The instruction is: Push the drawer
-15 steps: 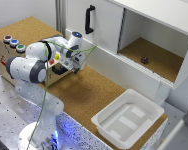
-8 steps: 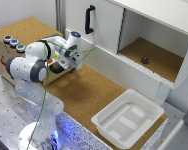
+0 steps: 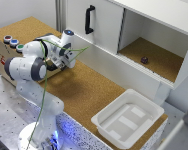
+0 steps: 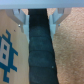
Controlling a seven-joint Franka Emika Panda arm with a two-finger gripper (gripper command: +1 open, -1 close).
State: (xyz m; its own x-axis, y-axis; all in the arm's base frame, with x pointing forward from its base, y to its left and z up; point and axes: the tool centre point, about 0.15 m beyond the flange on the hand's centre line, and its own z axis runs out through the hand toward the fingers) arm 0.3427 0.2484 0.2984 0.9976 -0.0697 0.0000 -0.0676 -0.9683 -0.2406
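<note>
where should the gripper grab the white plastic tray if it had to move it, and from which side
Grip the white plastic tray by its raised rim, on a long wall, coming straight down from above with one finger inside and one outside. It lies flat and open-topped on the cork surface, its walls look thin, and its body is too wide to span.

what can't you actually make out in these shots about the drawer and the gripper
- Small light-brown wooden drawer: exterior view, front hidden behind the white robot arm; open or shut unknowable.
- Black bar handle: wrist view, blurred, cut off by the frame edge.
- Gripper: wrist view, finger tips blurred; contact with the handle unclear.
- Small dark object in the white cabinet: exterior view, too small to identify.
</note>
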